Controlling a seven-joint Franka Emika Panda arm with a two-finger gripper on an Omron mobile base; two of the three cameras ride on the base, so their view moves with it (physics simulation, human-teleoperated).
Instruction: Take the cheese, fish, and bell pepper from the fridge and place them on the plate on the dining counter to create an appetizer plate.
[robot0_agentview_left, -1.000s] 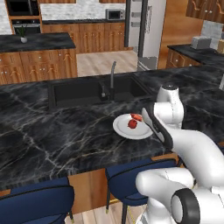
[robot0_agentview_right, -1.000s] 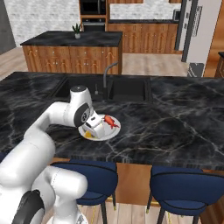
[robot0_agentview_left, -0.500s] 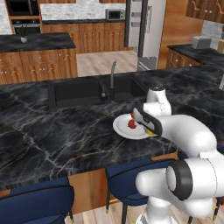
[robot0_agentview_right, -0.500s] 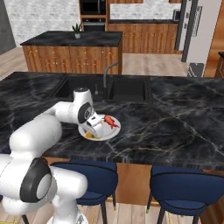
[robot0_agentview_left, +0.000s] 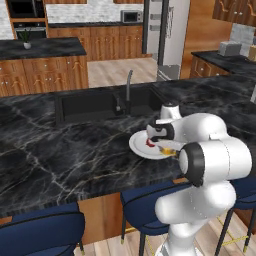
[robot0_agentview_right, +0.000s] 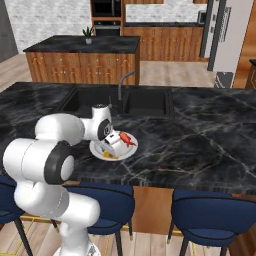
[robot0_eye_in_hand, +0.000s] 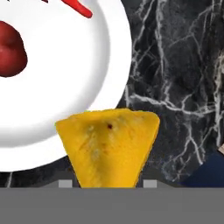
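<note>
Holding the cheese (robot0_eye_in_hand: 108, 146), the jaws stayed clamped narrow on the wedge; it filled the lower centre of the hand view, wide end up, between both tips.

Risk, my read: the wedge hung over the plate (robot0_eye_in_hand: 78, 87) edge, partly over the black surface (robot0_eye_in_hand: 175, 65) at the right of the hand view. Letting go there could drop it on the rim so it tips off onto the marble. Cause would be the offset towards the rim, not the grip.

Second risk: the bell pepper (robot0_eye_in_hand: 11, 50) sat at the upper left of the hand view and the fish (robot0_agentview_right: 126, 139) at the plate's right side in the right base view. A shift inward that goes too far could knock either one.

Gripper (robot0_agentview_right: 109, 145) hung low over the plate's near side in the right base view, centre left of the frame. Whether the wedge touched the plate, I couldn't tell.
</note>
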